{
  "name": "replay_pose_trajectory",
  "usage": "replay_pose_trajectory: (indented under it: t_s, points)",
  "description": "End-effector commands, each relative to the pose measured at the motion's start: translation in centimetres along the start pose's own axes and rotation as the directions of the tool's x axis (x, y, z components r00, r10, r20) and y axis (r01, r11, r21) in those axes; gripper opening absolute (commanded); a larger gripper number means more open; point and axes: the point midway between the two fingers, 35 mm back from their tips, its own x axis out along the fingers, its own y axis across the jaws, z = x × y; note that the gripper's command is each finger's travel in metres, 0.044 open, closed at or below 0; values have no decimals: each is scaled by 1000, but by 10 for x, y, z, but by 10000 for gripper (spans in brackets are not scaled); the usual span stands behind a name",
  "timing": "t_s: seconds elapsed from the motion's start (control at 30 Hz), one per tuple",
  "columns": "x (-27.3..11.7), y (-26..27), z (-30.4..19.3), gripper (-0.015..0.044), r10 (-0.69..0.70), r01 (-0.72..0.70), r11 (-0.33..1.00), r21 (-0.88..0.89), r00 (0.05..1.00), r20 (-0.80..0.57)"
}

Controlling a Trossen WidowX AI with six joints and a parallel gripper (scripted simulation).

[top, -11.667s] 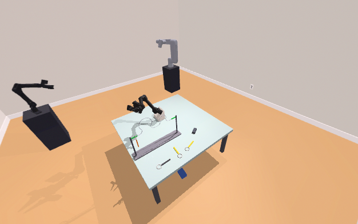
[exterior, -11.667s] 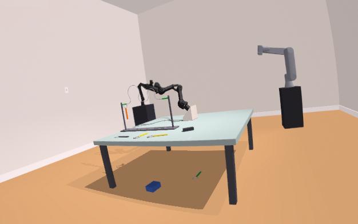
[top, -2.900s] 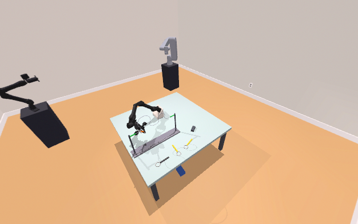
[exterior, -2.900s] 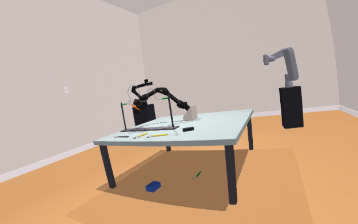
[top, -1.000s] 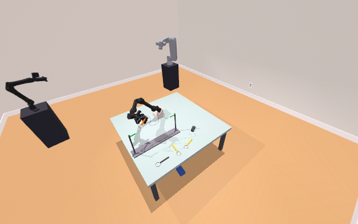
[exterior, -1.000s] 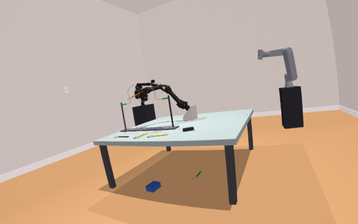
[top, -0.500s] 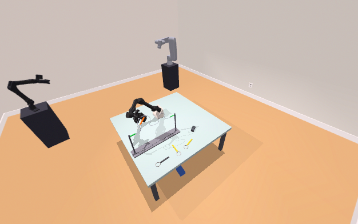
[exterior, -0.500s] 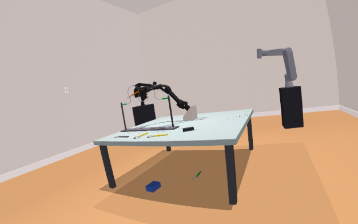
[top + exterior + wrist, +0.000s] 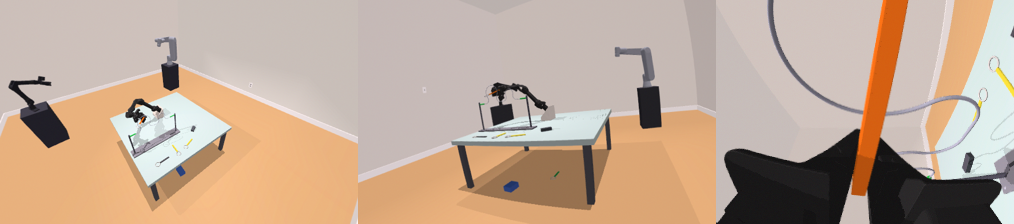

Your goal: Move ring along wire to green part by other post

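My gripper [image 9: 143, 118] [image 9: 498, 90] [image 9: 864, 135] is shut on the orange handle [image 9: 142, 120] [image 9: 493, 92] [image 9: 883, 75], which slants down from the fingers to its ring. The small ring [image 9: 486, 96] is at the grey wire [image 9: 957, 97], on the rising stretch near the left post [image 9: 131, 144] [image 9: 481, 117], above the left green part [image 9: 132, 134] [image 9: 482, 104]. Whether it touches the wire is too small to tell. The ring is outside the wrist view. The right green part [image 9: 172, 116] [image 9: 522, 98] is at the right post [image 9: 175, 123] [image 9: 529, 111].
The posts stand on a long grey base [image 9: 155, 142]. Two yellow-handled rings [image 9: 175, 149] [image 9: 189, 143], a dark-handled ring [image 9: 163, 160] and a small black block [image 9: 193, 128] lie on the table in front. The arm's pale wedge mount [image 9: 549, 113] stands behind the wire.
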Motion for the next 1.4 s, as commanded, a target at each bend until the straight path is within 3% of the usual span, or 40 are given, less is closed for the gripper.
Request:
replay_pose_trajectory:
  t_s: [0.0,1.37]
  points:
    - [0,-1,1,-150,-25,25,999,-45,1000,3]
    - [-3,-21,6,-150,-292,297,820,-490,952,88]
